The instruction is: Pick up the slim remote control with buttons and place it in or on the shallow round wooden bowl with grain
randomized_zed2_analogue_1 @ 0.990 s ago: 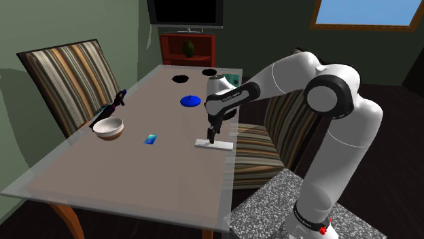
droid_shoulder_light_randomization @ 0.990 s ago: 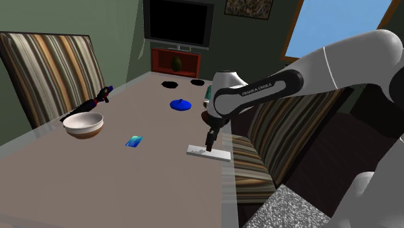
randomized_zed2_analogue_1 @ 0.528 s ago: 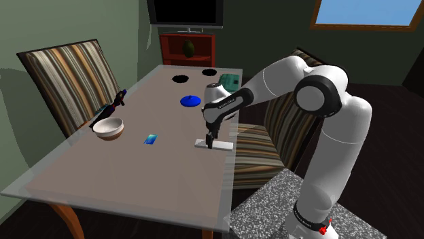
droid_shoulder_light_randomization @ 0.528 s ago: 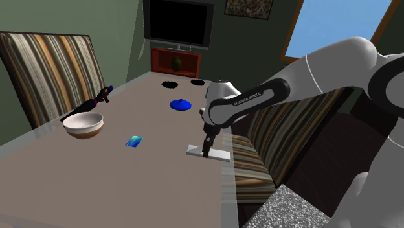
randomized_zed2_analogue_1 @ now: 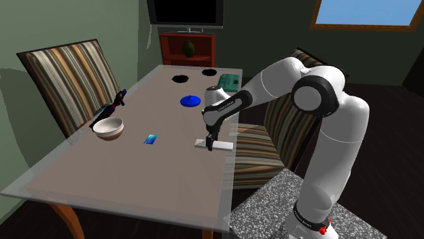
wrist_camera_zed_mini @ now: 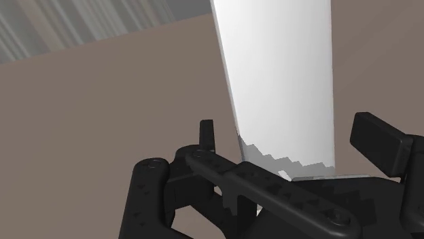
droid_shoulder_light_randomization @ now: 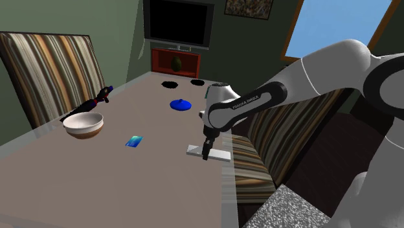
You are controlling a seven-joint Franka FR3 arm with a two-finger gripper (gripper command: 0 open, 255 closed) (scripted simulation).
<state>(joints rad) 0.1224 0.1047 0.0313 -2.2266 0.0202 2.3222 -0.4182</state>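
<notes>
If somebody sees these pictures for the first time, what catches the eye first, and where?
The big white arm bends down from the shoulder view's right to the table's edge. There its black gripper stands open around a flat white remote, one finger on each side. At that view's left sits a pale round bowl.

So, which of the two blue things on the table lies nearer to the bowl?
The small flat blue card, between bowl and remote; the round blue disc lies farther back.
</notes>
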